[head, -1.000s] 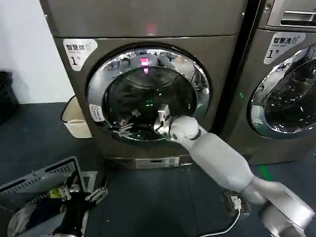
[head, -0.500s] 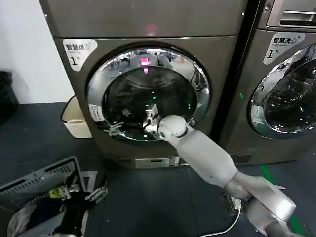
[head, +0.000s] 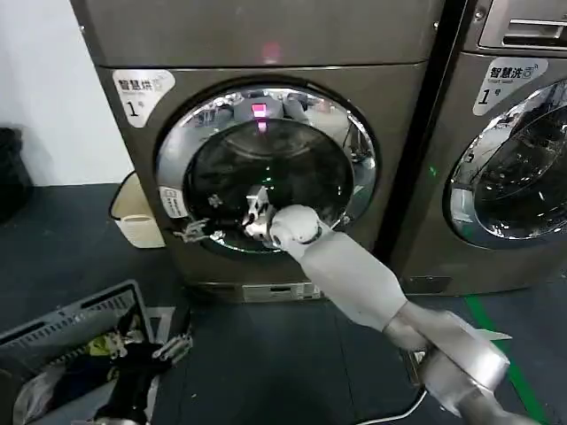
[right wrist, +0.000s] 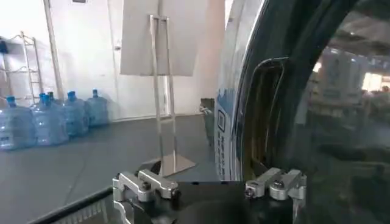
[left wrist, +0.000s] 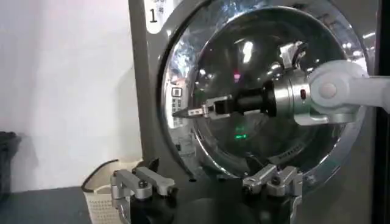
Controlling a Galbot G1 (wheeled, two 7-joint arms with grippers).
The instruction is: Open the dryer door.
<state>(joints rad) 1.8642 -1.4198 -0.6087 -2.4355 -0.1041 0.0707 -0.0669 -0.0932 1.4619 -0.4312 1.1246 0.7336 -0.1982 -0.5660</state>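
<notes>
While the right gripper [head: 199,233] reached across the lower left of the dryer door [head: 266,168], its fingers stood spread with nothing between them, the tips pointing at the chrome ring on the side away from the arm. The door looked closed, flush in the front of the dryer [head: 266,53]. Judging from this, the step was getting a hold on the door's edge: the tips needed to slide just past the ring into the recess beyond it, seen in the right wrist view as a dark slot ahead of the fingers, then close and pull outward along the hinge's arc. The left gripper [head: 173,348] hung low near the basket [head: 53,328], fingers apart and empty.
</notes>
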